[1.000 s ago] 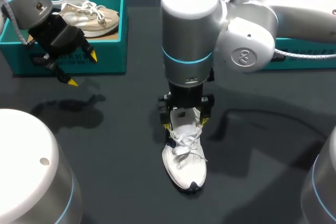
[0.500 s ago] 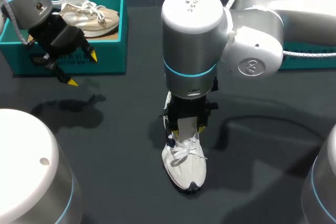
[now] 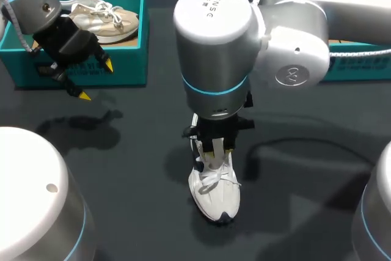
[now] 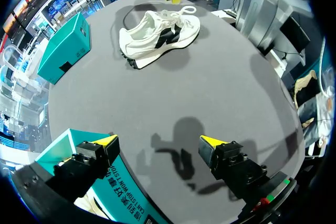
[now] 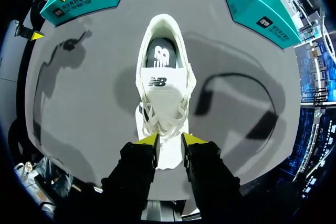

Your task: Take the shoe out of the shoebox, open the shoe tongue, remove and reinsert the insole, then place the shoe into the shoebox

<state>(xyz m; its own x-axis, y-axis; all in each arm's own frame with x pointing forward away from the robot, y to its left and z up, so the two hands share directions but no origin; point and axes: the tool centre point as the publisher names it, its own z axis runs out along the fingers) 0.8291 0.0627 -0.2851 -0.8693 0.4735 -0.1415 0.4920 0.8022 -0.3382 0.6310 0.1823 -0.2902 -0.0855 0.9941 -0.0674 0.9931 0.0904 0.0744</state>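
Found the white shoe out on the dark table, well apart from the teal shoebox. Saw the right hand just over its laces, fingers close together with a thin gap, still closing. Could not see into the shoe from the head view; saw the black insole only from the right wrist. Saw the left hand spread wide beside the shoebox, with a tan shoe lying inside.

Bright overhead light, soft shadows on dark table
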